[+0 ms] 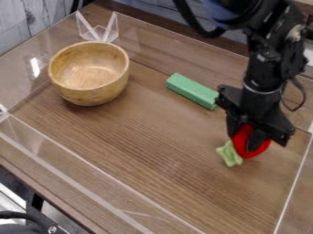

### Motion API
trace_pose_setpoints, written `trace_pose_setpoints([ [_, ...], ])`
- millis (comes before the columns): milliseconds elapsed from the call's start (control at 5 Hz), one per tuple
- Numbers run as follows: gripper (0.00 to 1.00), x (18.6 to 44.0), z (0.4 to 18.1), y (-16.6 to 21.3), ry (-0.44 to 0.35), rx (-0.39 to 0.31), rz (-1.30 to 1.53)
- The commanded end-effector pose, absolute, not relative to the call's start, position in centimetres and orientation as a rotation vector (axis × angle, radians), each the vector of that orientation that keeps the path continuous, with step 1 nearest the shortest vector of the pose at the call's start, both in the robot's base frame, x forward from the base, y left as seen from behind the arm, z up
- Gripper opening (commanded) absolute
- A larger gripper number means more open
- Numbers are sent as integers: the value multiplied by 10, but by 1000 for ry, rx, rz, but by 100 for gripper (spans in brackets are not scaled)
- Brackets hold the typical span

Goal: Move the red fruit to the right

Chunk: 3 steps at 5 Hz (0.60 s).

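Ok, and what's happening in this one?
The robot arm has its hand closed on the red fruit, whose light green leafy stem points toward the near left. The fruit is over the right part of the wooden table; whether it touches the surface is hard to tell. The wooden bowl and green block sit farther left.
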State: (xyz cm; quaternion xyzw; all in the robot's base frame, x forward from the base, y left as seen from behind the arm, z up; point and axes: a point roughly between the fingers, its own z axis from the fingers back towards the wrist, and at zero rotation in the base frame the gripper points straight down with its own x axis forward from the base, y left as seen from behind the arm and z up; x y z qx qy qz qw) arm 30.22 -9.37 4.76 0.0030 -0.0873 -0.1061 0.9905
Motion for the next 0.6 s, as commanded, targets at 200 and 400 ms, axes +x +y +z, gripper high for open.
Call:
trace_pose_setpoints([
  [200,100,314,42,-84,-196,10,-243],
  [400,0,319,35,-81,-197,19,-233],
])
